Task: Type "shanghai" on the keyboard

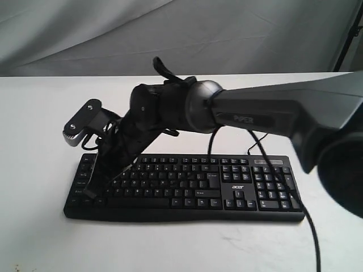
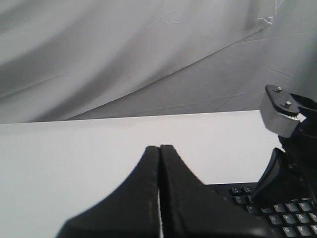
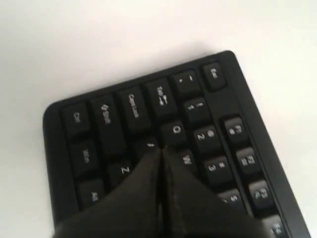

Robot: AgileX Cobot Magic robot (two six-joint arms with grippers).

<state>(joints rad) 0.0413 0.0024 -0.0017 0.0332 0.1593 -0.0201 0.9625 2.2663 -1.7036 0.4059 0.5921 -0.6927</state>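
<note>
The keyboard [image 1: 187, 187], a black Acer full-size board, lies flat on the white desk [image 1: 34, 141], its number pad under the right arm [image 1: 272, 113]. That arm reaches across the middle to the board's left end. Its jaws are shut tight with nothing between them, and the joined tip sits over the key bordered by Caps Lock [image 3: 134, 106], Q [image 3: 176, 130], W [image 3: 186, 159] and Z [image 3: 125, 171]. That is probably A, though its legend is mostly hidden, and I cannot tell whether the tip is pressing. The left jaws are likewise shut and empty, held level well above the desk, away from the right wrist. The tip is broad beside such crowded keys, so a small drift could catch Caps Lock or two letters at once. Lingering could repeat a letter.
</note>
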